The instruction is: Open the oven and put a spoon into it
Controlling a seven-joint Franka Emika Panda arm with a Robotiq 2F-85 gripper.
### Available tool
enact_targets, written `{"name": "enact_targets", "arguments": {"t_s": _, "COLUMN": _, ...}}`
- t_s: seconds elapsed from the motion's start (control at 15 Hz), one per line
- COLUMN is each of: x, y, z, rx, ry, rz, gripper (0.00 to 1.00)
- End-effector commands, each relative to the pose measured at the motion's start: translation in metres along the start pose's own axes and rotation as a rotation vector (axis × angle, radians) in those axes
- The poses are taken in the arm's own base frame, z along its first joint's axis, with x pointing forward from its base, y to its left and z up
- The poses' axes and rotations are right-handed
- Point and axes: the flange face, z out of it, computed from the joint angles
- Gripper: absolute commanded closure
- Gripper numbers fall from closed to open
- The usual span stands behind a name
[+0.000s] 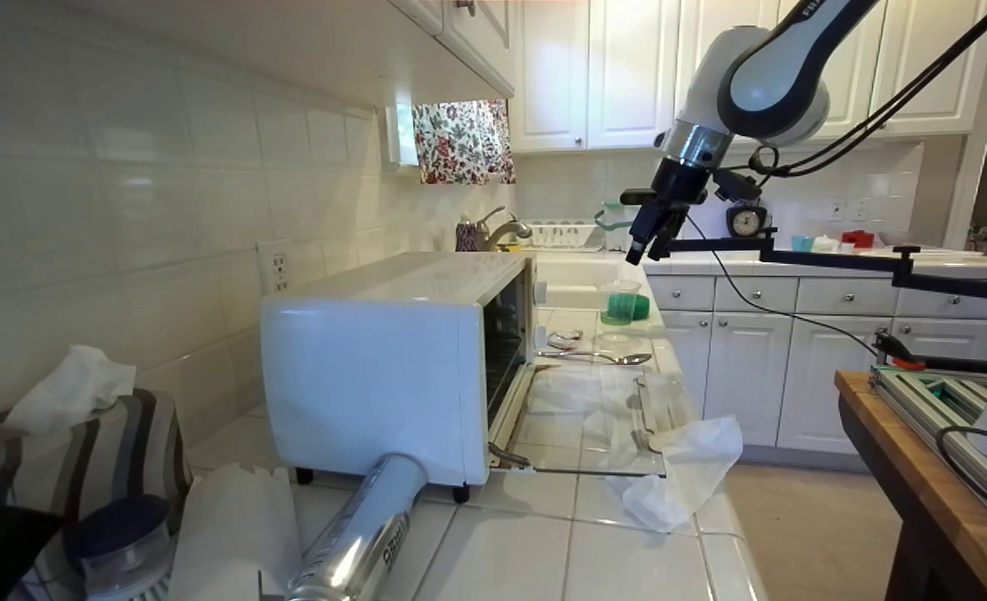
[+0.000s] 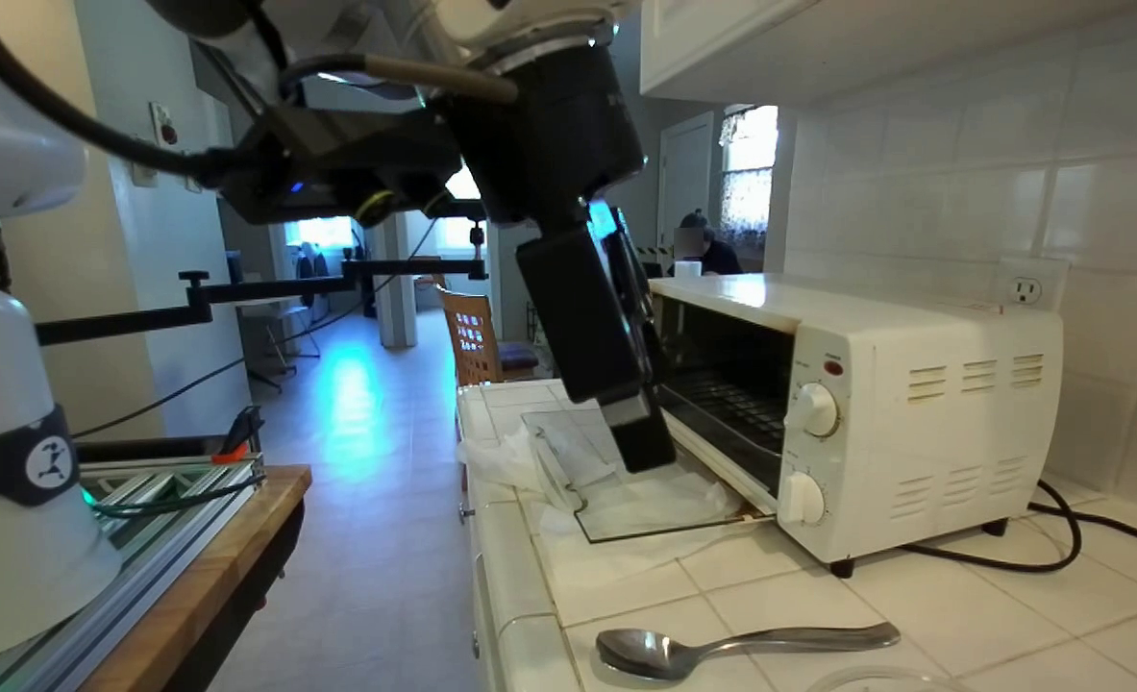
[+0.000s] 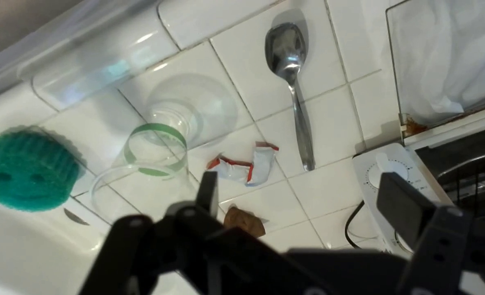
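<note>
Already the white boxy toaster oven (image 2: 880, 432) stands open, clear glass door (image 1: 589, 421) lowered; pickup and loading remain: the shiny metal spoon (image 3: 293, 84) lies outside, bowl toward the white-tiled table (image 2: 520, 581)'s front edge, black hand (image 3: 306, 194) spread, empty.

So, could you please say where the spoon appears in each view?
In an exterior view: spoon, right of centre, just below mid-height.
In an exterior view: spoon, bottom, right of centre.
Wrist view: spoon, upper part, slightly right of centre.
Shared landmark: the oven, only partly shown in wrist view.
</note>
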Motion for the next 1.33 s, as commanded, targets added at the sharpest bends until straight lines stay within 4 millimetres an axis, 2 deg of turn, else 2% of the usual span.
{"name": "enact_targets", "arguments": {"t_s": 0.0, "x": 0.004, "y": 0.005, "z": 0.015, "rx": 0.026, "ry": -0.028, "rz": -0.004, "gripper": 0.0}}
{"name": "enact_targets", "arguments": {"t_s": 0.27, "x": 0.008, "y": 0.008, "z": 0.029, "rx": 0.045, "ry": -0.073, "rz": -0.014, "gripper": 0.0}}
{"name": "enact_targets", "arguments": {"t_s": 0.8, "x": 0.033, "y": 0.015, "z": 0.054, "rx": 0.059, "ry": -0.164, "rz": -0.075, "gripper": 0.0}}
{"name": "enact_targets", "arguments": {"t_s": 1.27, "x": 0.051, "y": -0.01, "z": 0.083, "rx": 0.103, "ry": -0.178, "rz": -0.15, "gripper": 0.0}}
